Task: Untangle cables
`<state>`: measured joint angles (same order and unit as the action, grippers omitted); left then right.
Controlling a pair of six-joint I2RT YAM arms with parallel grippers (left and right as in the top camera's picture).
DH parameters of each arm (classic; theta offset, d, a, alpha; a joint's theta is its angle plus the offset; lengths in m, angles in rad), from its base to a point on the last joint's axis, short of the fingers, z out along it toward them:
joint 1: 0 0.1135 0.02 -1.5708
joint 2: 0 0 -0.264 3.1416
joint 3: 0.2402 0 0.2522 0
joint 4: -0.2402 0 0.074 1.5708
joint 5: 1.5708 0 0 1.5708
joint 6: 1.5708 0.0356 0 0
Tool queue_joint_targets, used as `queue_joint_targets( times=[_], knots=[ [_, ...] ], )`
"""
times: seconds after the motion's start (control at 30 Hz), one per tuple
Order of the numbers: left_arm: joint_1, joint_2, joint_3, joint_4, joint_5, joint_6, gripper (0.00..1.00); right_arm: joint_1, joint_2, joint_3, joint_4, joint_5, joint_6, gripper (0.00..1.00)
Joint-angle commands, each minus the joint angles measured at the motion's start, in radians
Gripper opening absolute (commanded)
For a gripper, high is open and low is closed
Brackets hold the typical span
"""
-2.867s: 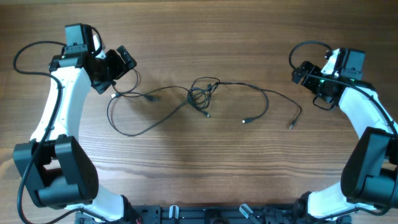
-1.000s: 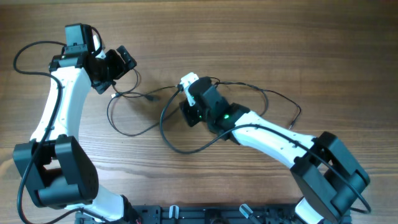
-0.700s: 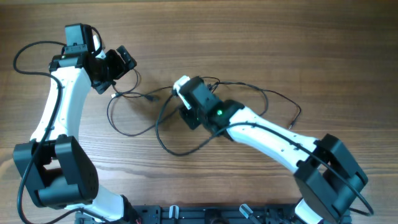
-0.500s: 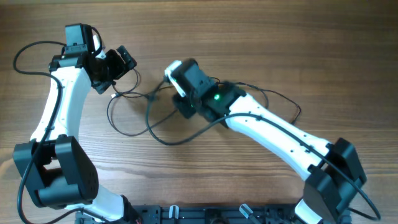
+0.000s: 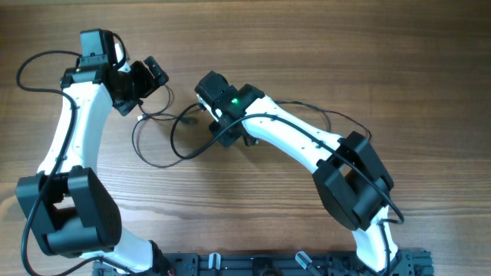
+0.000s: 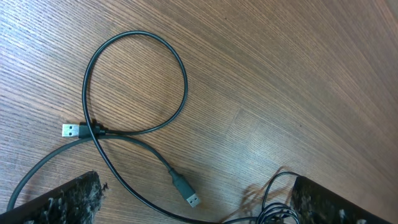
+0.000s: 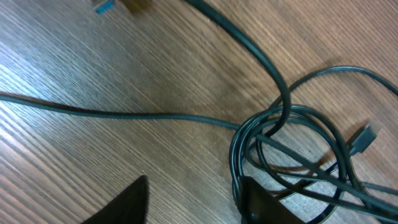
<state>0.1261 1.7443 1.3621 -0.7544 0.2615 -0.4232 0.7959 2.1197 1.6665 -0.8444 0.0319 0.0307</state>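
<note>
On the brown wooden surface [image 5: 307,46] the thin black cables [image 7: 186,117] lie knotted. The right gripper [image 7: 194,186] has its jaws apart and empty just beside the knot [image 7: 255,127]; it should pinch one strand only, then draw it out slowly. The left gripper [image 6: 194,186] has wide, empty jaws.

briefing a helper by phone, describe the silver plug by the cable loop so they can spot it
On the wooden table, near the tip of the left arm, a thin black cable curls into a round loop. The plug lies right where that loop crosses itself, bare silver end pointing away. The other plug sits clear of the crossing, on a free cord end.
</note>
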Motion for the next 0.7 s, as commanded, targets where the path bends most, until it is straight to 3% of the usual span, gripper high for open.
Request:
queue_joint_targets(
  times=[0.0,0.13,0.67],
  knots=[
    [0.003,-0.021,-0.006,0.003,0.014,0.016,1.00,-0.002,-0.013,0.002,0.026,0.004,-0.004,0.34],
    [0.003,-0.021,-0.006,0.003,0.014,0.016,1.00,-0.002,-0.013,-0.030,0.036,0.005,-0.005,0.22],
    [0.003,-0.021,-0.006,0.003,0.014,0.016,1.00,-0.002,-0.010,-0.131,0.103,0.149,-0.032,0.23]
  ],
)
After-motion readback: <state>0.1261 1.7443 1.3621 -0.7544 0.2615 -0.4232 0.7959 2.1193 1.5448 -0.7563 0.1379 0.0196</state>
